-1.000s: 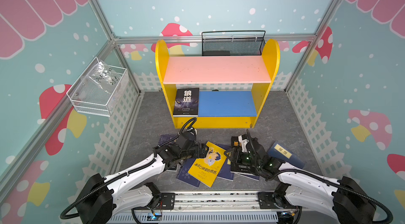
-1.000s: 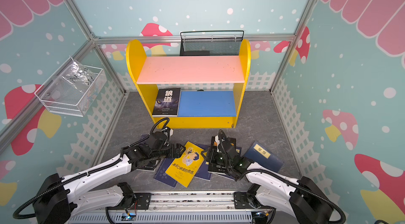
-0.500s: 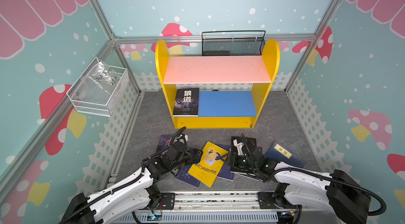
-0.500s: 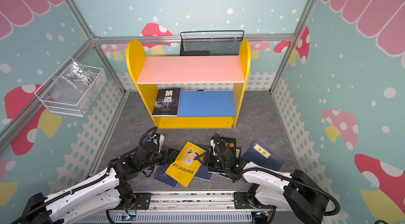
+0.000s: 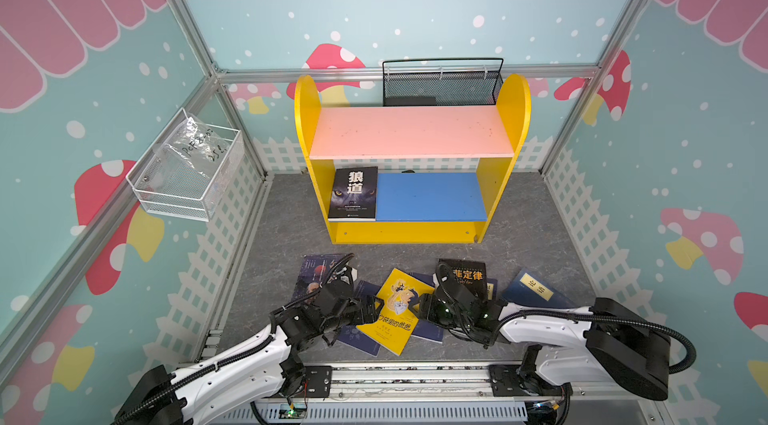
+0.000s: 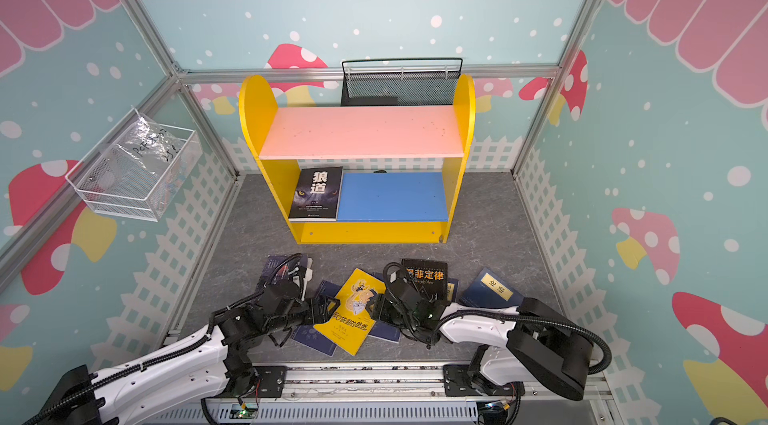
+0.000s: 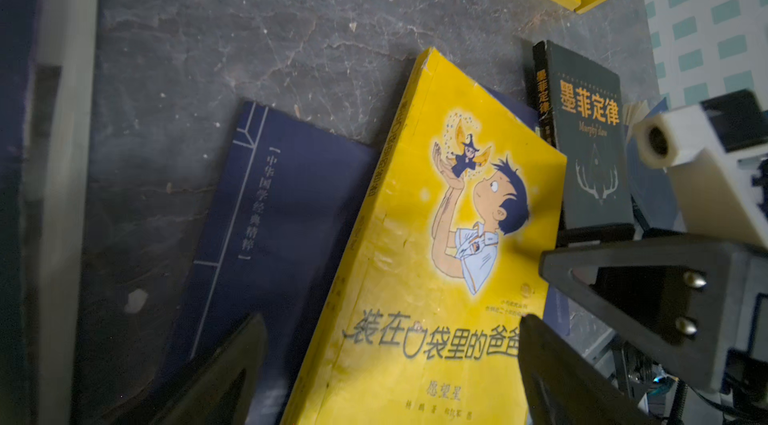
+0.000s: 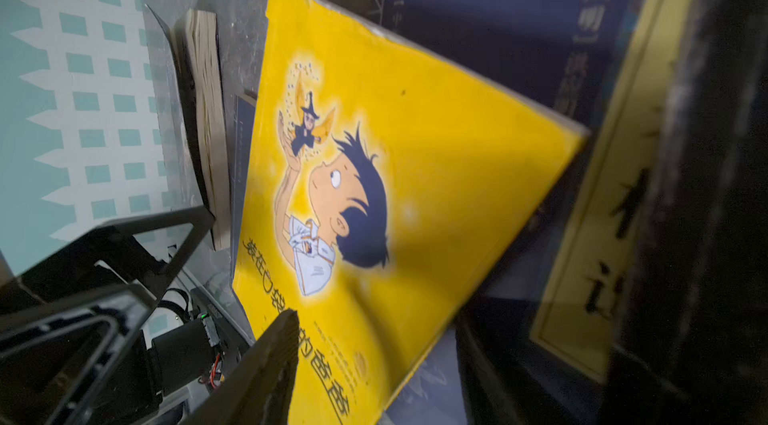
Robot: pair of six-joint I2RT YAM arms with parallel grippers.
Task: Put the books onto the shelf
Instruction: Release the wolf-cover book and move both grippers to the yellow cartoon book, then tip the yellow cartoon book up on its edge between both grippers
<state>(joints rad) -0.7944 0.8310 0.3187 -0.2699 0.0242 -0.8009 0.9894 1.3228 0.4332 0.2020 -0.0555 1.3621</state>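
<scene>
**Two grippers flank the yellow cartoon book (image 5: 398, 292) at lower centre, on top of the floor pile.**
The left gripper (image 7: 388, 325) has its jaws spread wide astride the book, probably to lift it off the navy books (image 7: 266, 211). The right gripper (image 5: 420, 310) is at the opposite edge, its grip too blurred to judge. A wolf-cover book (image 5: 354, 193) lies mid-frame on the shelf (image 5: 411, 132).

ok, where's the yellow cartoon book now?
In both top views the yellow cartoon book lies centre front on the floor, on top of navy books. It is before the shelf, just left of the black orange-titled book.
</scene>
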